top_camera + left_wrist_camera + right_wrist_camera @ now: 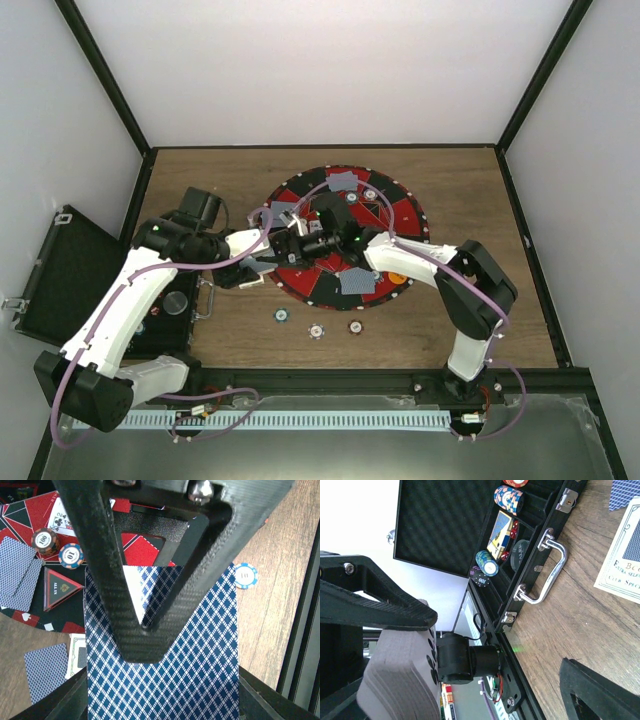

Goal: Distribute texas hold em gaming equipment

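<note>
**Top external first, then each wrist: a count of what lies around**

Top external: the left pincer [255, 272] sits at the near left rim of the round mat [405, 215]. The right pincer [292, 243] hangs just beyond it, over the mat. Three chips [316, 330] lie in a row on the wooden table [470, 190], on the near side of both pincers. One orange disc [397, 277] lies at the mat's rim, to the right of the right pincer. One open case [60, 270] lies to the left of the left pincer.

Left wrist: the left pincer's fingers stand wide apart, clamped on the held card [200, 670], which has a blue diamond back. Whether it is one card or a stack I cannot tell.
- **Left of the pincer, on the mat:** a chip marked 100 [45, 540], a chip marked 10 [70, 556], one triangular marker [57, 587], two overlapping cards [17, 572] lying face down, and one face-up card [62, 517].
- **Left of the pincer, on the wood:** one card [45, 677], face down, with a white printed card beside it.
- **Right of the pincer, on the wood:** one pale blue chip [246, 575].

Right wrist: the right pincer's fingers stand wide apart with nothing between them. Beyond it the case holds at least four chip stacks: red, blue-and-orange, light blue and black. One silver handle [542, 565] is on the case's edge. One white printed card [620, 555] lies on the wood, to the pincer's right.
</note>
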